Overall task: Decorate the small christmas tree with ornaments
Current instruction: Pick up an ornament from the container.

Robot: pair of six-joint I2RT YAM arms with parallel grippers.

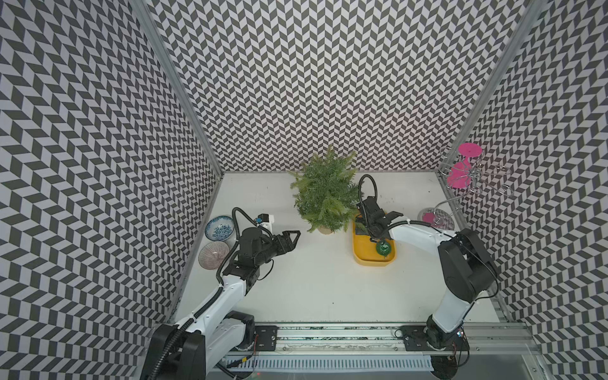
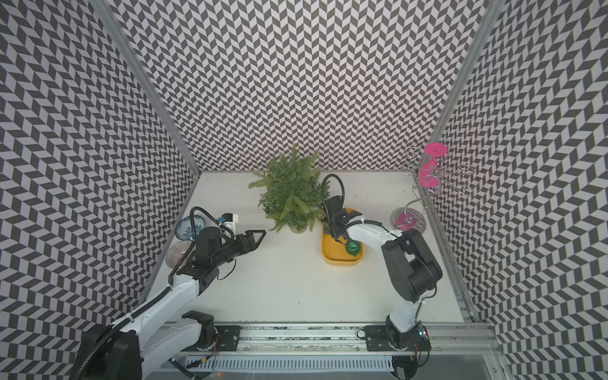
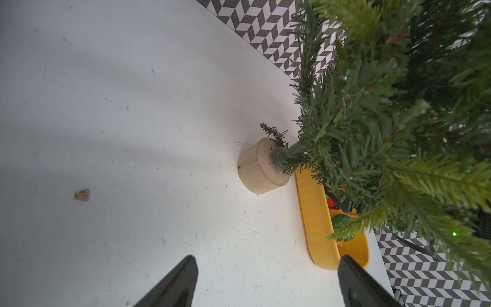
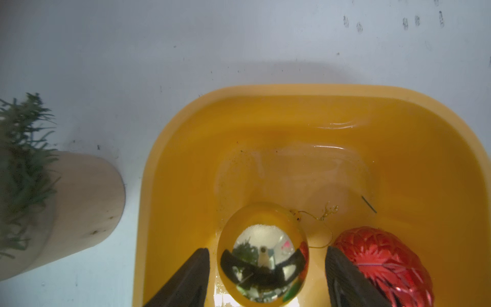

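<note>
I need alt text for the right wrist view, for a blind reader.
A shiny gold ball ornament lies in a yellow plastic tray between the open jaws of the right claw. A red faceted ball ornament lies beside it, and the tree's beige round base stands outside the tray.

Bright, even light; soft shadows on the table; tree seemingly blurred close-up.
</note>
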